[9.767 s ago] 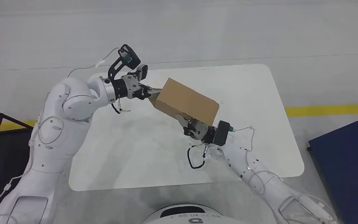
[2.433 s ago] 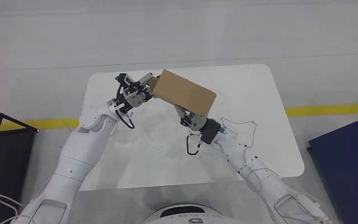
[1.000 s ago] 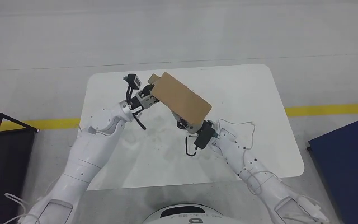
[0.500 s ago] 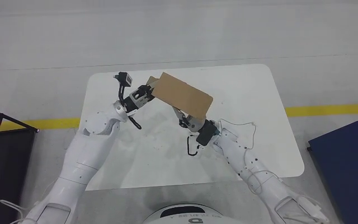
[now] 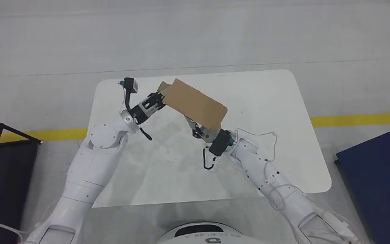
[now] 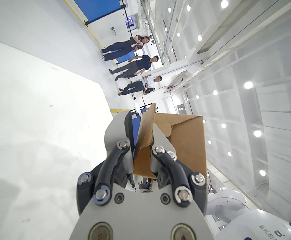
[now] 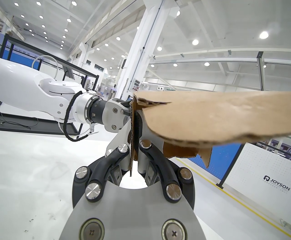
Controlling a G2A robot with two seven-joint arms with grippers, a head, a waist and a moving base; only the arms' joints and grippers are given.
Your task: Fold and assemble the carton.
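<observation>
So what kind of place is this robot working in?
Probably a large factory hall or demo floor: a high white ceiling with rows of lights, a yellow floor line, and blue partition panels beyond the white table where the carton is held.

desk (image 5: 286, 104): white, rounded corners, mid-frame | floor (image 5: 195, 30): pale grey | yellow line (image 5: 352, 119): runs left-right behind desk | blue panel (image 5: 368, 174): lower right | ceiling lights (image 7: 195, 42): round, lit

left gripper (image 5: 159, 99) pinched on carton (image 5: 196, 105) end flap, right gripper (image 5: 197, 129) clamped on lower flap, both arms angled inward
</observation>
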